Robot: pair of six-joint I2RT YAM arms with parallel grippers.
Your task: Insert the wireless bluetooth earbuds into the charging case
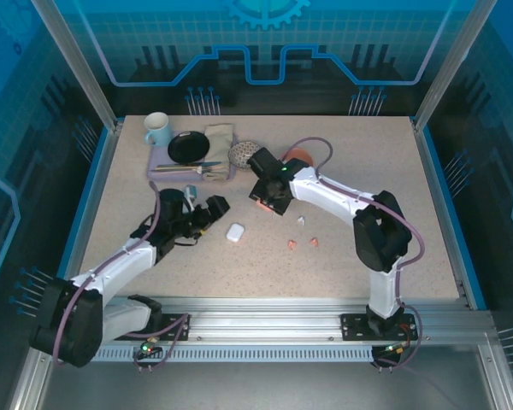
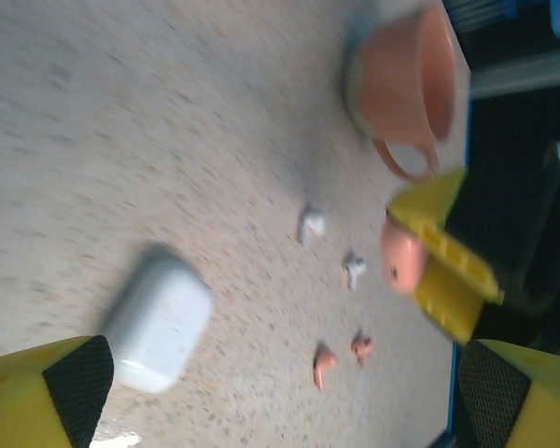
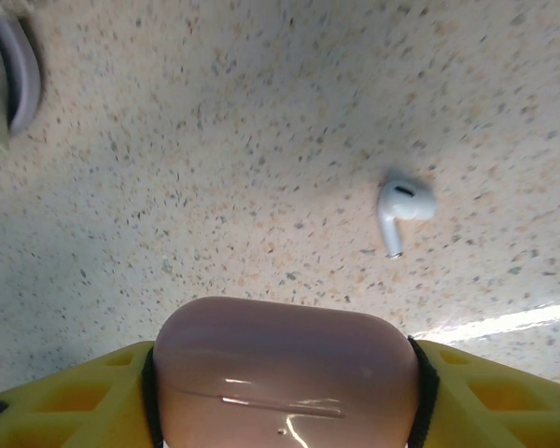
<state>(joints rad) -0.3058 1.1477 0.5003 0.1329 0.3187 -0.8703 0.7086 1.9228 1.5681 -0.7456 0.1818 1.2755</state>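
Earbuds [image 1: 313,242], Sam: all four lie loose near the middle of the table [image 1: 393,171]. The white pair [image 2: 312,224] is just toward the far edge from the pink pair [image 2: 323,366], and none is in a case.

And the cases, Jo?

The white case [image 1: 235,231] sits on the table just left of them. The pink case [image 3: 285,373] is up in the right gripper [image 1: 269,202], jaws half spread and pinching its sides. Its lid looks closed, though this close I can't swear to it.

Left gripper?

The left gripper [image 1: 212,209] is wide open with nothing in it, hovering beside the white case.

So the score?

Nothing seated yet. By my read, a case needs opening, then four buds go in.
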